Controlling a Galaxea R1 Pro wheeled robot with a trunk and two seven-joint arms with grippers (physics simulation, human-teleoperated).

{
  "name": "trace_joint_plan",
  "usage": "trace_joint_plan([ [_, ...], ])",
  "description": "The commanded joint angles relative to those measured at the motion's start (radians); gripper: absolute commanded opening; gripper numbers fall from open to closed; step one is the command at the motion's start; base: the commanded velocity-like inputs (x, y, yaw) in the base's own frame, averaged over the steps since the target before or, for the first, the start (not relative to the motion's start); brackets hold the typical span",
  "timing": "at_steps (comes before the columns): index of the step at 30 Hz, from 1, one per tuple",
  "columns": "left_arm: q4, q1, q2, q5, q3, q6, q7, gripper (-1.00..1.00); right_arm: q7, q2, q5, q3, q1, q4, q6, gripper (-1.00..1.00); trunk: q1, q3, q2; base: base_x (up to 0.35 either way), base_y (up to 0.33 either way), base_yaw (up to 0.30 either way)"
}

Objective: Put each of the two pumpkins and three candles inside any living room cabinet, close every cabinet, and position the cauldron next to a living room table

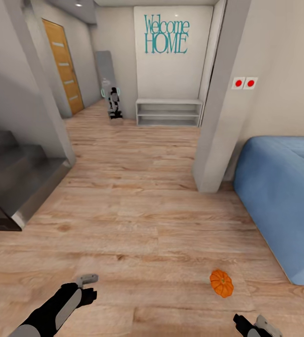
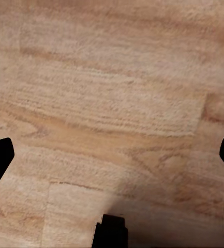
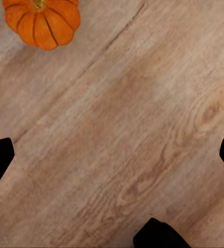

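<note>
One pumpkin point(image 1: 221, 282) lies on the wooden floor point(image 1: 137, 220) at about five o'clock in the head view, just ahead of the right pincer point(image 3: 112, 150), near the blue sofa point(image 1: 283, 196). Both the right pincer and the left pincer point(image 2: 112, 150) hang spread wide, holding nothing. The pumpkin looks light, rigid and ribbed; a grip across its broad middle, fingers in the grooves, should hold without slipping.
</note>
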State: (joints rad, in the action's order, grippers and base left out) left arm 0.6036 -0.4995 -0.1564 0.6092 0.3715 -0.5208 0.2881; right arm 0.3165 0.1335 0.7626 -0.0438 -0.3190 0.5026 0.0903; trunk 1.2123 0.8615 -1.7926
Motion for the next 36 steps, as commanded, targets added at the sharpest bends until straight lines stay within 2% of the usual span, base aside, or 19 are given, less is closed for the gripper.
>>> trace_joint_plan([
  [1, 0.002, -0.001, -0.002, 0.011, 0.007, -0.002, 0.010, 1.00, 0.004, 0.000, 0.005, -0.001, 0.000, 0.002, 0.005, 1.00, 0.001, 0.001, 0.000, 0.347, -0.161, -0.085],
  [6, 0.002, -0.001, -0.002, 0.001, 0.007, -0.002, 0.010, 1.00, 0.004, 0.000, 0.004, -0.001, 0.000, 0.003, 0.005, 1.00, 0.001, 0.001, 0.000, 0.342, -0.169, -0.031],
  [9, 0.002, -0.001, 0.000, -0.048, 0.003, -0.002, 0.010, 1.00, 0.004, 0.001, 0.004, -0.001, 0.000, 0.004, 0.006, 1.00, 0.001, 0.001, 0.000, 0.325, -0.192, -0.003],
  [10, 0.002, -0.001, 0.000, -0.050, 0.003, -0.002, 0.010, 1.00, 0.004, 0.001, 0.004, -0.001, 0.000, 0.004, 0.006, 1.00, 0.001, 0.001, 0.000, 0.311, -0.197, 0.000],
  [17, 0.002, -0.001, 0.000, -0.052, 0.003, -0.002, 0.010, 1.00, 0.004, 0.001, 0.004, -0.001, 0.000, 0.004, 0.006, 1.00, 0.001, 0.001, 0.000, 0.279, -0.153, 0.000],
  [30, 0.010, -0.001, -0.002, -0.048, -0.002, -0.003, 0.001, 1.00, 0.003, 0.001, 0.005, -0.001, 0.000, 0.004, 0.007, 1.00, 0.001, -0.003, 0.000, 0.272, 0.012, -0.043],
  [32, 0.030, -0.001, -0.005, -0.042, -0.004, -0.015, -0.002, 1.00, 0.002, 0.002, 0.008, -0.002, 0.000, 0.004, 0.009, 1.00, 0.001, -0.004, 0.000, 0.058, 0.011, -0.132],
  [34, 0.098, -0.001, -0.009, -0.034, -0.009, -0.065, -0.006, 1.00, 0.001, 0.003, 0.009, -0.002, 0.000, 0.001, 0.009, 1.00, 0.001, -0.004, 0.000, 0.019, 0.004, -0.044],
  [36, 0.191, 0.001, -0.010, -0.023, -0.044, -0.187, -0.008, 1.00, 0.001, 0.014, 0.010, -0.004, 0.000, -0.017, 0.011, 1.00, 0.001, -0.005, 0.000, 0.006, 0.001, -0.014],
])
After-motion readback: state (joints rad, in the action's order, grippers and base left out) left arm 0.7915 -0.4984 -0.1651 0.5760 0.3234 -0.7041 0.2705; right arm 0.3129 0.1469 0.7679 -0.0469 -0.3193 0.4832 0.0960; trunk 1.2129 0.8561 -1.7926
